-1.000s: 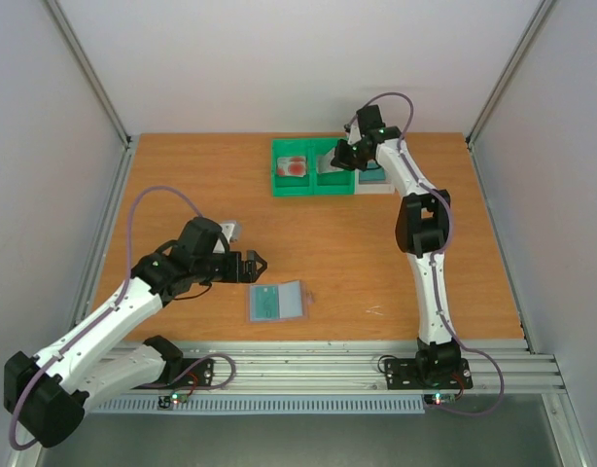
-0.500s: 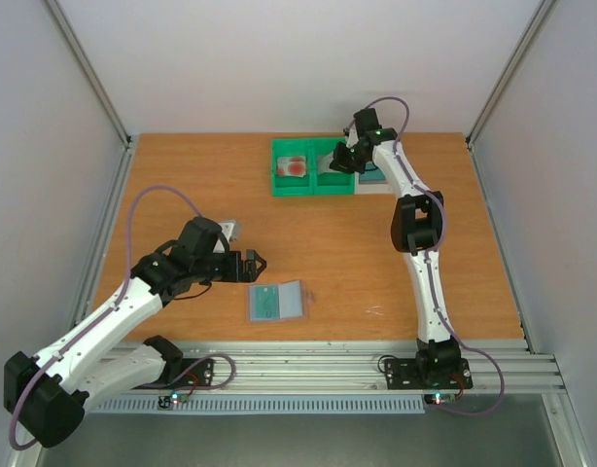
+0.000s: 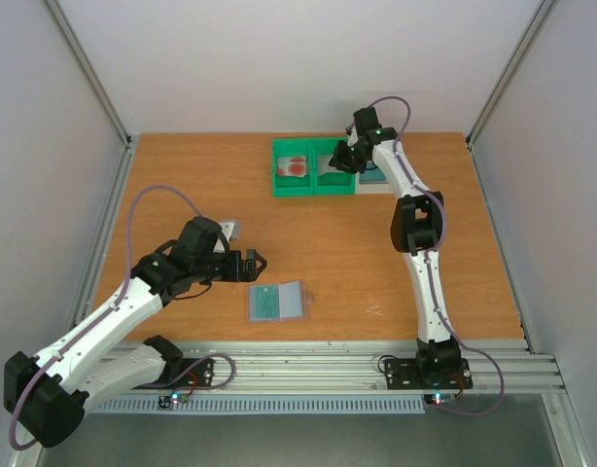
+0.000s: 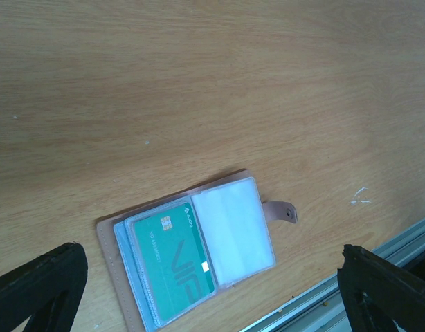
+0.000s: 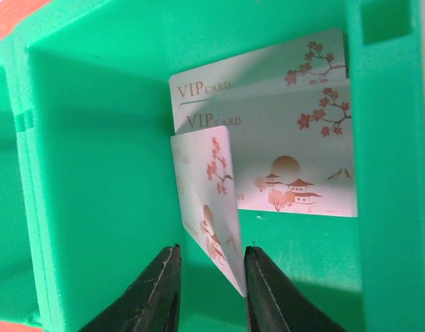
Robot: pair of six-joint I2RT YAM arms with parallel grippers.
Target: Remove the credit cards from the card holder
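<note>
The card holder (image 3: 277, 301) lies open on the table near the front. In the left wrist view it (image 4: 112, 270) shows a teal card (image 4: 174, 263) in its left sleeve and a clear sleeve without a card on the right. My left gripper (image 3: 257, 263) hovers just behind it, open and holding nothing, fingers wide apart (image 4: 210, 250). My right gripper (image 3: 335, 161) is down in the green tray (image 3: 313, 190). Its jaws stand apart (image 5: 211, 250) around a white card with red blossoms (image 5: 205, 187), which stands on edge and leans on the right finger (image 5: 264, 290). Two like cards (image 5: 295, 159) lie behind.
A white card with red blotches (image 3: 293, 166) lies in the green tray's left compartment. A pale tray (image 3: 376, 181) with something teal in it stands right of the green tray. Metal rails (image 3: 308, 365) run along the table's front edge; grey walls close the sides.
My right gripper has shifted a little to the left over the green tray. The left arm and the card holder have not moved.
</note>
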